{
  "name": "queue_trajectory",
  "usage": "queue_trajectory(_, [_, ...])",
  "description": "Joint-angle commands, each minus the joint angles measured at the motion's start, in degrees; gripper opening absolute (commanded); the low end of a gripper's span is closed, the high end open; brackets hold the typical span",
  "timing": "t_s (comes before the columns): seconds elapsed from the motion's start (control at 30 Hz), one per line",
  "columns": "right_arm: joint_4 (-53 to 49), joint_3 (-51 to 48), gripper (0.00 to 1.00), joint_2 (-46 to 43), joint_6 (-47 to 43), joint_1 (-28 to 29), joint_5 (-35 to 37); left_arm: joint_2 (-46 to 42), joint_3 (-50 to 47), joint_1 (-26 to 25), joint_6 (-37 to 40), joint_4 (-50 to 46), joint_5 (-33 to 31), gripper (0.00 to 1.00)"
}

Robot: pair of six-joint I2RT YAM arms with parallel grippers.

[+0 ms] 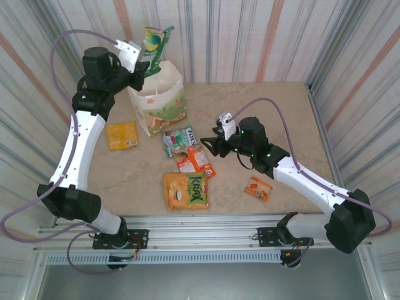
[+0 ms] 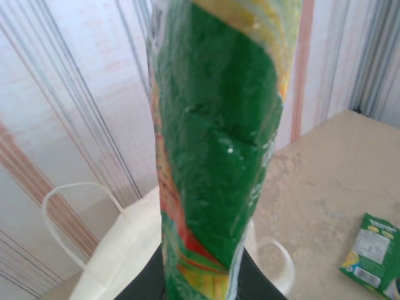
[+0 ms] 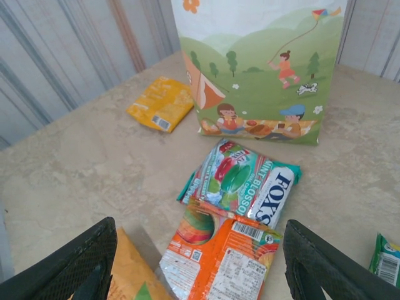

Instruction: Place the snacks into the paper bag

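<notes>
Top external: marbled table (image 1: pixel 262 112), striped walls (image 1: pixel 250 37); left gripper (image 1: pixel 150 63) tight around green packet (image 1: pixel 154 39), right gripper (image 1: pixel 206 144) spread, empty.

Green packet (image 2: pixel 215 162) upright in left claw (image 2: pixel 201 284), just above white paper bag (image 2: pixel 125 250).

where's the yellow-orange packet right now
The yellow-orange packet lies flat in the left half of the top view, just left of the paper bag, between the bag's lower corner and the left arm.
</notes>
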Motion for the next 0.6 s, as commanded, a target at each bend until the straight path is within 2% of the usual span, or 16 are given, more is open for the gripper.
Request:
queue_trajectory(0.0, [-1.4,2.41,0.7,1.27,1.74,0.57,-1.21,1.62,2.52,1.73,-2.98,5.37,2.6,0.0])
queue_trajectory(0.13, [-1.73,2.7,0.7,2.36,1.94,0.72,-1.37,3.9,4.02,2.17,-1.8,1.88,1.98,0.01])
queue_trajectory(0.3, [-2.71,3.35,0.7,3.7,2.19,0.84,-1.87,8.49,8.89,2.27,1.45,-10.22,0.0,0.01])
queue_trajectory(0.43, [-3.89,4.07,0.72,4.64,1.23,0.97,-3.93,10.14,8.79,2.27,3.32,-16.36,-1.33,0.01])
queue_trajectory(0.57, [-6.39,5.66,0.72,6.3,-0.3,1.83,-4.06,10.67,6.6,2.21,4.62,-18.18,-4.48,0.02])
